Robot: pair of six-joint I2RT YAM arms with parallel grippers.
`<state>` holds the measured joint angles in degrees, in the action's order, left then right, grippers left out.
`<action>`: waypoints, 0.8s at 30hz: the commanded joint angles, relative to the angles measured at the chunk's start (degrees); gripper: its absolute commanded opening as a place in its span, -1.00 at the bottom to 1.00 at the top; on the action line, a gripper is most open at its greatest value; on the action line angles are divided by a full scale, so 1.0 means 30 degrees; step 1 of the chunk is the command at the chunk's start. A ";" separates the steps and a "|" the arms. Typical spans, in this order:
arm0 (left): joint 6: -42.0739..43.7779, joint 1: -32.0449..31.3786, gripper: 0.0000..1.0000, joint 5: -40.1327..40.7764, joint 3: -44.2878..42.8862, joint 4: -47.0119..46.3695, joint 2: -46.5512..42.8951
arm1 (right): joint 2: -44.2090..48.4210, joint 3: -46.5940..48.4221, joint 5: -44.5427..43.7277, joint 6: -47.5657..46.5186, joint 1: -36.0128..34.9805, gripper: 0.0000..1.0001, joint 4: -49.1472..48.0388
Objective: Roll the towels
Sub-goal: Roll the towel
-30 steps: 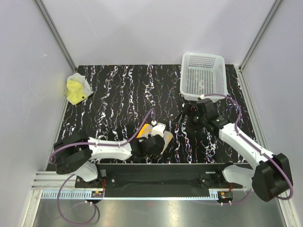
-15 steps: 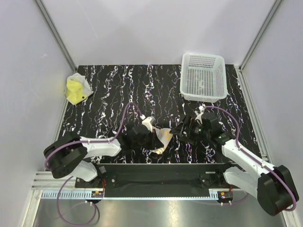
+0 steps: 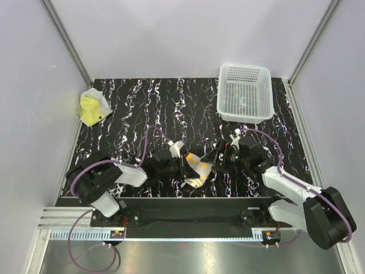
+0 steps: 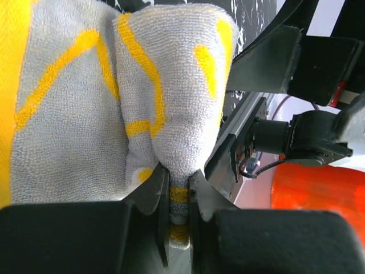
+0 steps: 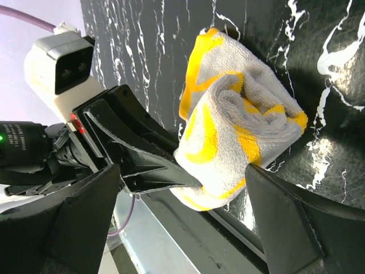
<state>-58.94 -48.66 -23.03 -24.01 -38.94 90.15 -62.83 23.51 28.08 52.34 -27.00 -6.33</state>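
Two hands close together at the lower centre of the top view. Of these, left hand [image 4: 179, 185] clamped nearly shut on a bunched fold of the orange towel [image 4: 171, 85], grey-white reverse with orange squiggles showing, cloth lifted and doubled over rather than lying flat. Just to the right of the cloth, right hand [image 3: 219, 157] spread wide and holding nothing. From its own wrist view, fingers [image 5: 85, 228] straddling the loose bundle without visibly touching it.

Judged as the opening of the first roll: gathering and setting the orange towel, with no tidy cylinder formed as yet. Next, probably: bring the right hand onto the free edge, pin it against the bench [image 3: 142, 108], then turn the pinched edge over to wind the cloth tight. Calls for a low approach and care not to knock the left hand, very near in the right wrist view.

Further out: yellow towel [image 3: 91, 108] crumpled at the upper left of the bench, untouched and well apart from both hands. At the upper right, white basket [image 3: 220, 85].

Against a second ago: right hand come down from just below the white basket to beside the orange towel. Left hand roughly in place, cloth still held. No change in either hand's opening, nor in yellow towel or white basket.
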 commanded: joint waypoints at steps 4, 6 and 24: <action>-0.0510 0.0050 -1.00 -0.0967 0.0210 -0.3308 0.0770 | 0.0023 0.0016 -0.0656 -0.0248 -0.0607 0.93 -0.0091; -0.0452 0.0050 -1.00 -0.0996 0.0123 -0.3484 0.1061 | 0.0548 0.0132 -0.1094 -0.0423 -0.0754 0.93 0.1138; -0.1213 0.0020 -1.00 -0.1172 0.0122 -0.5917 0.3377 | 0.1903 0.0221 -0.3938 -0.0629 -0.1047 0.94 0.5657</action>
<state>-62.26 -48.66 -25.91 -23.86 -52.23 99.46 -54.89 23.86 18.33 50.35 -29.65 14.35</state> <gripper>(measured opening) 0.127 0.971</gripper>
